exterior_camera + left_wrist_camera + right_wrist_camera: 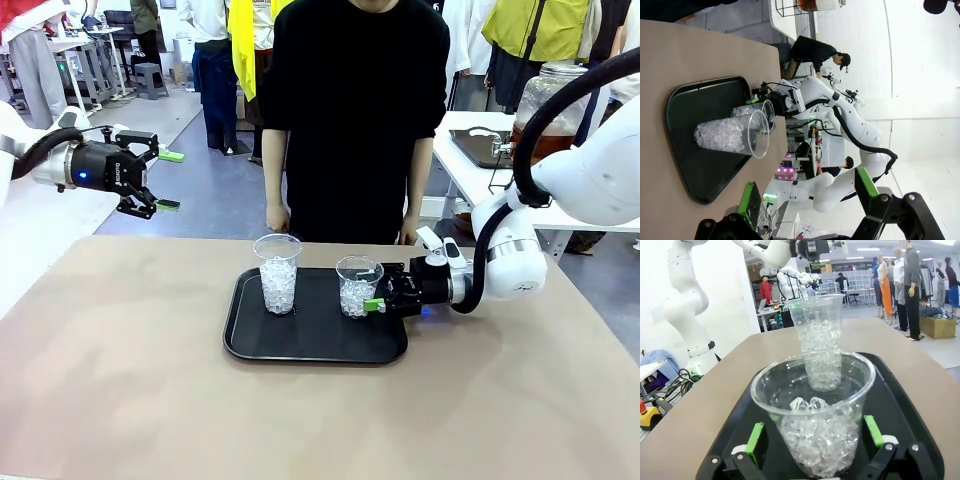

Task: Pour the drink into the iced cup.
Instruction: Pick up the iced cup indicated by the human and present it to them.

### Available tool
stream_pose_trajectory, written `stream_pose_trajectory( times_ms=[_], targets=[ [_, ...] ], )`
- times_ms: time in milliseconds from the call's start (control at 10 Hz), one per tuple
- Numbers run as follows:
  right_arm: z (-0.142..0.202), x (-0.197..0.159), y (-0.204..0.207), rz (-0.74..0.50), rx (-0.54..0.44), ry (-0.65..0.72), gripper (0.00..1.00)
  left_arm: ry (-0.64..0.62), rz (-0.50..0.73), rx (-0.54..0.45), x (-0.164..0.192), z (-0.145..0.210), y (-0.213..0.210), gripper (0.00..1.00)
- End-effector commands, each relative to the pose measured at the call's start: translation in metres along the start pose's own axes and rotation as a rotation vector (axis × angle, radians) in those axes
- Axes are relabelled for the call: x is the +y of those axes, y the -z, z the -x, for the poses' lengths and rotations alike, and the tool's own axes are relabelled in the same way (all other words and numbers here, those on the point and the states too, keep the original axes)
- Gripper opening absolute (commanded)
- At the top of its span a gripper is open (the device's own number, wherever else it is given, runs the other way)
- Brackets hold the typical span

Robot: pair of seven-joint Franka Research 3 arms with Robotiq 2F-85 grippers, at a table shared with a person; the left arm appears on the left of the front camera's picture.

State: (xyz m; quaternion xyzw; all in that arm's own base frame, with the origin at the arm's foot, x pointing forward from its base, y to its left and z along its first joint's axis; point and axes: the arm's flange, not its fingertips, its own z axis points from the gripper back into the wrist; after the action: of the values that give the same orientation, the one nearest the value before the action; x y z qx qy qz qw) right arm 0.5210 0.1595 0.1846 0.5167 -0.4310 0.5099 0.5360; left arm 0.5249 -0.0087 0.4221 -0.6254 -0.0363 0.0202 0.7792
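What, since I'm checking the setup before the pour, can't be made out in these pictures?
- Front view: the drink dispenser stands far off, half hidden by the right arm's black cable; its fill level is unclear.
- Front view: the shorter iced cup hides the far finger of the right gripper.
- Right wrist view: the bottom edge cuts off the near rim of the tray.

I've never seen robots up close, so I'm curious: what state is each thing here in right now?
Taller cup: upright on the tray, part-filled with ice, no drink.
Shorter cup: upright, iced, no drink, between the right jaws.
Right jaws: open around the shorter cup.
Left jaws: open, empty, raised in the air.
Dispenser jar: on the far table, amber drink inside.
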Motion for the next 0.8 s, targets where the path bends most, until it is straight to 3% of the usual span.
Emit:
stream_pose_trajectory(
  times_ms=[0,600,700],
  targets=[
    [0.0,-0.007,0.012,0.038,-0.009,-0.026,1.0,0.008,0.006,-0.005,-0.002,0.0,-0.001,1.0],
    [-0.001,-0.01,0.024,0.04,0.01,0.012,0.97,0.008,0.006,-0.005,-0.002,0.0,-0.001,1.0],
    [0.0,-0.01,0.023,0.034,0.006,0.006,0.78,0.008,0.006,-0.005,-0.002,0.0,-0.001,1.0]
  ],
)
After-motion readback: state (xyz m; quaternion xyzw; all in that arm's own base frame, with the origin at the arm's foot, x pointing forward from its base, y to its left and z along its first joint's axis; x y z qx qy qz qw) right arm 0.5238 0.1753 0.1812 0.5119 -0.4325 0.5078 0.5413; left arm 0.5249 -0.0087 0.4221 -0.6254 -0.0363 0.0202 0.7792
